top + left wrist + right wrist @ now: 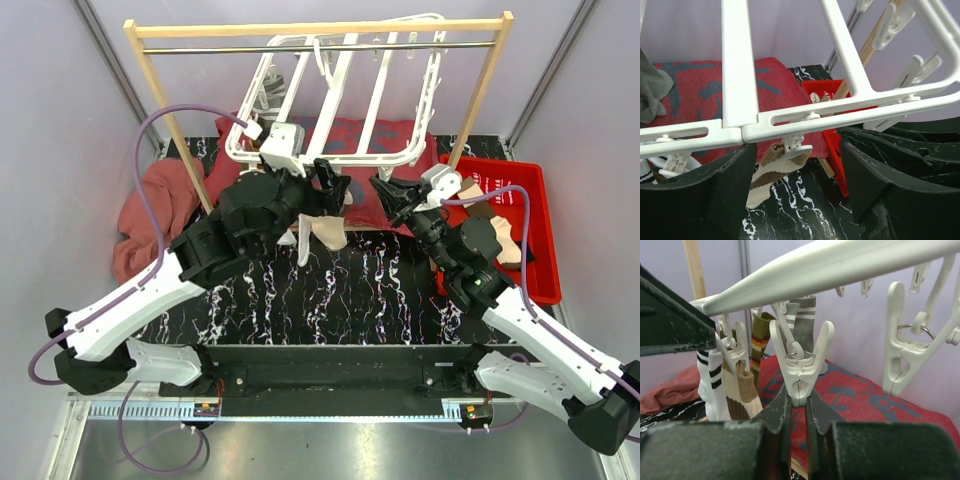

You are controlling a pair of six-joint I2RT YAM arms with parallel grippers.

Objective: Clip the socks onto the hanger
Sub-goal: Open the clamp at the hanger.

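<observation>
**Right fingers pinching a clip at the hanger's near edge**

From above, we are seeing the white hanger (340,90) hanging tilted from the wooden rail frame (320,28), over a red patterned cloth (385,135). The left fingers (332,180) and right fingers (392,192) are both sitting at its near edge. Pale socks (322,235) are dangling between them above the black marbled counter (330,290). A red bin (540,270) is standing at the right.

On the left wrist, the left fingers (695,200) are standing wide apart. The hanger's front bar is crossing above the gap, and a beige-brown striped sock (771,167) is hanging clipped below it.

On the right wrist, the right fingers (777,415) are pinching the lower end of a white clip (800,367). To its left, a black-striped white sock (710,385) is hanging clipped among others.
</observation>
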